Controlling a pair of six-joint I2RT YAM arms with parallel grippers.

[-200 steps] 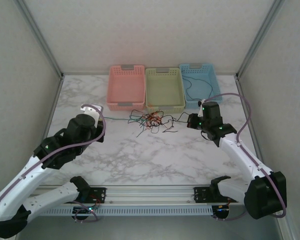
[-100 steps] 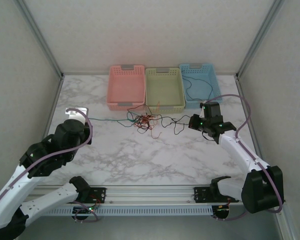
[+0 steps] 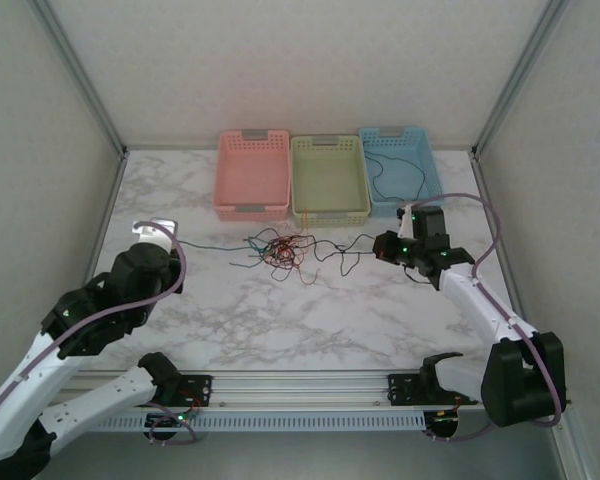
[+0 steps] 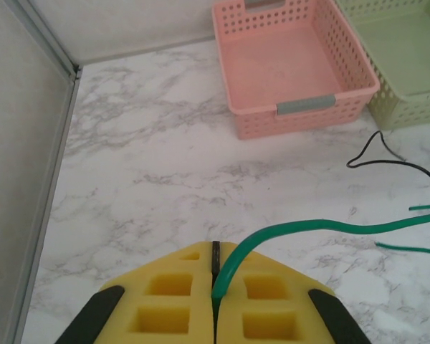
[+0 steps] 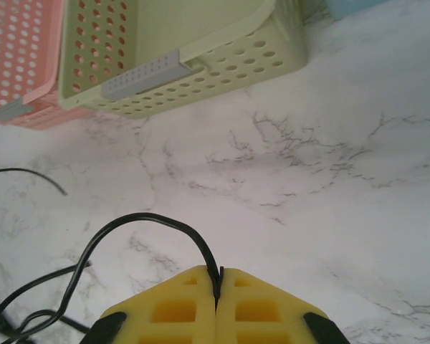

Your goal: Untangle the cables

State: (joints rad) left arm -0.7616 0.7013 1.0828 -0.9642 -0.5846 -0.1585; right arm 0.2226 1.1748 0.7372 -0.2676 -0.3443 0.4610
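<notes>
1. Pink basket: perforated walls, grey handle tabs, standing leftmost at the back of the table.
2. Pale green basket: same build, in the middle, just beside the pink one.
3. Blue basket: rightmost of the row.
4. White marble-patterned table.
5. Textured white walls with metal corner posts.

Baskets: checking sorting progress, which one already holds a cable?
The blue basket, rightmost: a black cable lies inside; the pink basket and green basket hold none.

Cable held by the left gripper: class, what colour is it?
Green. The cable shows best in the left wrist view.
</notes>
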